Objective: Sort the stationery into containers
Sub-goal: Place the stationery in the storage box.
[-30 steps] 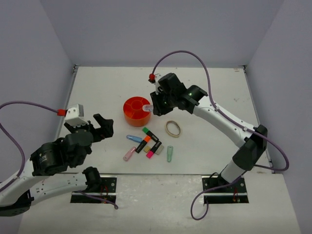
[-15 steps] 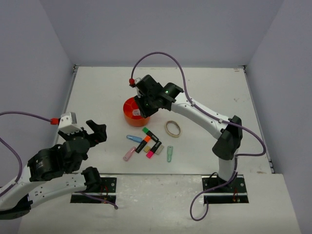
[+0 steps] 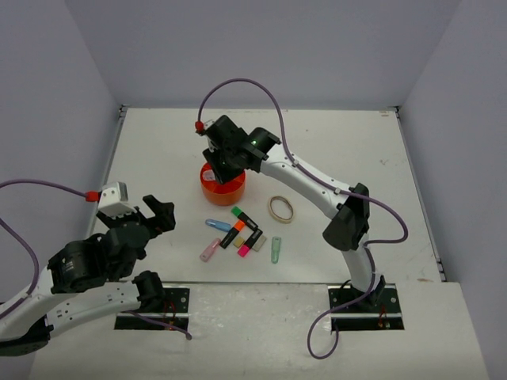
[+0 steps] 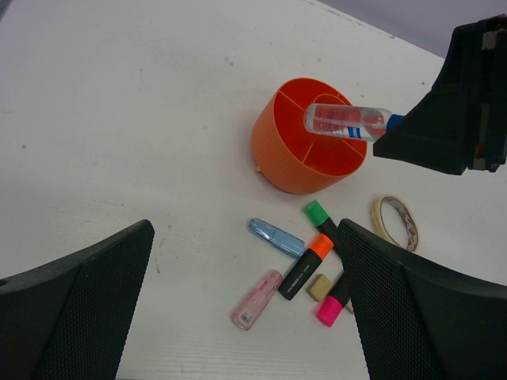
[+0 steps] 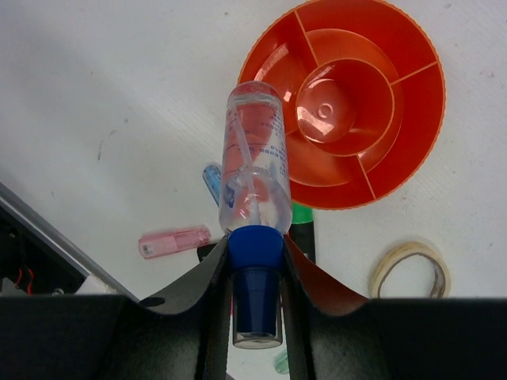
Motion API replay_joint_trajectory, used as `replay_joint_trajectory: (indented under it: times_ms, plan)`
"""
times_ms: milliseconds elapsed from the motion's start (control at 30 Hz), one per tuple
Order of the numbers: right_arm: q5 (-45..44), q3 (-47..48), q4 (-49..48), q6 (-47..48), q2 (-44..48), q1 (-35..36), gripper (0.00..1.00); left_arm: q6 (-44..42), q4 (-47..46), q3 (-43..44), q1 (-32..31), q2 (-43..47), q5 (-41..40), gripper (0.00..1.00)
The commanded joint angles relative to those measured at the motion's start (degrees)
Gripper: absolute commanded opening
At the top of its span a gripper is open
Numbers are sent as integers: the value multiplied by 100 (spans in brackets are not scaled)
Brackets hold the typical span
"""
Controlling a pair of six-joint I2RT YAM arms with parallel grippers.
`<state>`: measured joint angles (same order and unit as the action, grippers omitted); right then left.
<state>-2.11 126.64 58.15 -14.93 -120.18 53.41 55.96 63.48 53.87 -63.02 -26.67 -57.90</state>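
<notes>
Over the organiser, I'm holding a clear bottle roughly level, base pointing left, the right gripper pinching its blue cap; the left gripper is hanging spread wide, near-left.

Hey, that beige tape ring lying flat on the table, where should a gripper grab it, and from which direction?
Probably straight down: the tape ring lies flat, hole upward. One finger inside, one outside, pinching the band on its right side, away from the green-capped highlighter.
</notes>
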Motion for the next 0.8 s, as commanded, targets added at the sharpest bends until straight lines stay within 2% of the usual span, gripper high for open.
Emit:
replay_joint_trajectory:
  times_ms: [0, 400, 500, 667, 767]
  plan:
    - [-80, 407, 109, 131, -213, 73, 0, 125, -20, 0, 9, 112, -257, 100]
    - [-75, 337, 27, 119, -564, 75, 1, 143, -9, -1, 9, 226, -257, 100]
    - [-68, 344, 6, 113, -595, 73, 9, 143, -3, -2, 9, 251, -257, 100]
    - [-77, 344, -6, 115, -607, 81, 31, 143, -11, -8, 9, 334, -248, 100]
    - [-44, 353, -15, 121, -574, 81, 48, 134, -27, -17, 9, 371, -248, 100]
